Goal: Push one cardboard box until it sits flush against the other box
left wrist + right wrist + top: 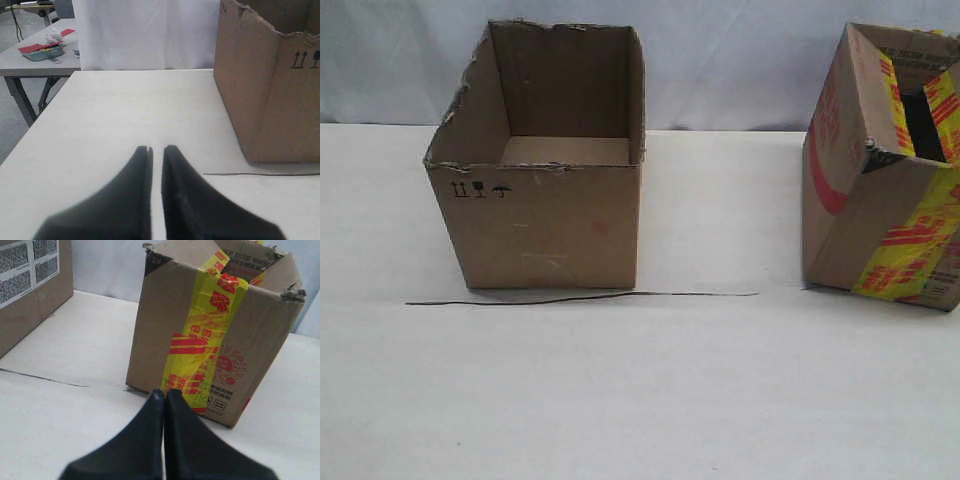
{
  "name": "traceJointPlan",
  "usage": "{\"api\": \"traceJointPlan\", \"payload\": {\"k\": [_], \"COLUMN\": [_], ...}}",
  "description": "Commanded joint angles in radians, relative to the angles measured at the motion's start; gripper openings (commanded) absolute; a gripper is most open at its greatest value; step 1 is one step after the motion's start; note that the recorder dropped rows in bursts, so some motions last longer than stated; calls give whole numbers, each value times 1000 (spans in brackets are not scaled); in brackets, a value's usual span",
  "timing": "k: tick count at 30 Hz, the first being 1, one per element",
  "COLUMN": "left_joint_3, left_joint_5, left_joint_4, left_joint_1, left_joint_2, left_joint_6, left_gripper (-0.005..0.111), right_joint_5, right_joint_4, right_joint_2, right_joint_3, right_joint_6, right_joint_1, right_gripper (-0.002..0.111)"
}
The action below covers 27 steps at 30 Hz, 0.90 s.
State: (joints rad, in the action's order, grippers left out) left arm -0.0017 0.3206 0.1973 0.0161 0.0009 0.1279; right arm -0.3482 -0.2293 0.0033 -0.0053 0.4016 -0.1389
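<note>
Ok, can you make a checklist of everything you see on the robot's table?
Surface: white table.
Job's things: taped cardboard box on the right, plain brown box on the left, open-topped, apart with a wide gap.
Clutter: nothing seen.
Grippers: left gripper and right gripper both shut, empty, touching neither box.
Cables: thin dark line before the plain box; wire or mark, cannot tell.
Surroundings: white backdrop; side table with a teal tray.
</note>
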Motion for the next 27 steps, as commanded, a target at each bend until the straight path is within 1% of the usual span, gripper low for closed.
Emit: {"api": "traceJointPlan", "payload": {"k": [1, 14, 21, 27], "left_joint_3": [2, 2, 2, 2], "left_joint_5": [-12, -12, -12, -12], "left_joint_4": [-7, -7, -7, -7], "left_joint_1": [8, 8, 8, 8], "left_joint_2": [-1, -1, -1, -1], "left_joint_6": [4, 4, 4, 4], "left_gripper": [0, 0, 0, 0], "right_joint_5": [15, -3, -108, -98], "right_joint_4": [-5, -5, -5, -7], "right_joint_2": [-3, -3, -3, -3], "right_joint_3": [5, 5, -199, -374], "right_joint_6": [2, 2, 2, 2], "right_joint_1": [-3, -3, -3, -3], "right_gripper": [0, 0, 0, 0]}}
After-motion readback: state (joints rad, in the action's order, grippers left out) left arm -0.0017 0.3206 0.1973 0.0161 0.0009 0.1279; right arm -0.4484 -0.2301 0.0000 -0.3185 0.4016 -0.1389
